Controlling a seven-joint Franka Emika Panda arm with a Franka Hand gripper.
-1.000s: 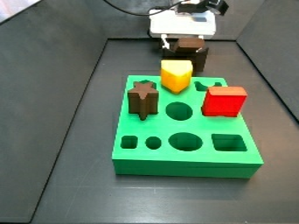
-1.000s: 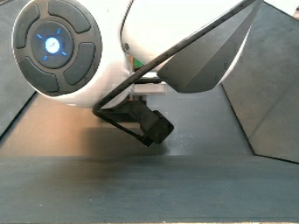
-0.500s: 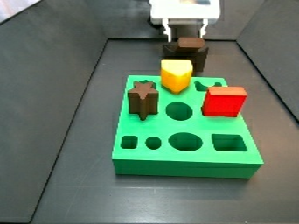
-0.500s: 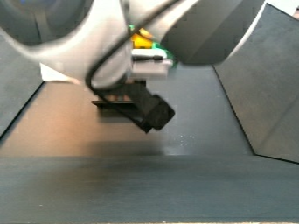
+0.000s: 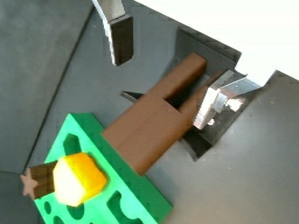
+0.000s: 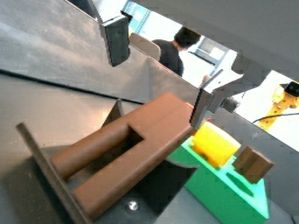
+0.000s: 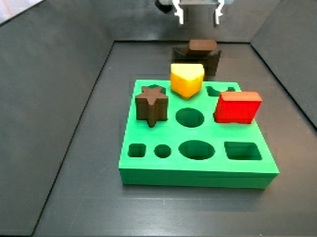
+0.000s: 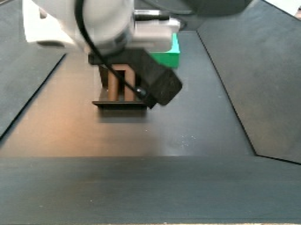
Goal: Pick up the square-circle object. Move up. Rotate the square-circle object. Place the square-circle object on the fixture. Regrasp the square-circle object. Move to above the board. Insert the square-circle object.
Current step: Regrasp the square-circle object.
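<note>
The peg (image 5: 158, 109) is lying on the fixture (image 6: 111, 206), with nothing gripping it. In both wrist views it is sitting between the two silver fingers (image 5: 117, 37) without touching either one. The pincer (image 7: 198, 13) is hanging above it at the far end of the surface, its jaws standing apart and empty.

The green board (image 7: 198, 139) is lying nearer, well apart from the pincer, carrying a yellow block (image 7: 186, 80), a red block (image 7: 238, 106) and a dark star peg (image 7: 152, 104).

The peg looks to me like a stiff, light, solid piece, probably plastic, with a smooth matte skin that could slip a little under the pads. It has a solid block end and two parallel prongs with a slot between them. I would judge the flat faces of the block end the better place to clamp, since the pads would seat flush there.

I am seeing no brand, label or readable writing on any of these things.
</note>
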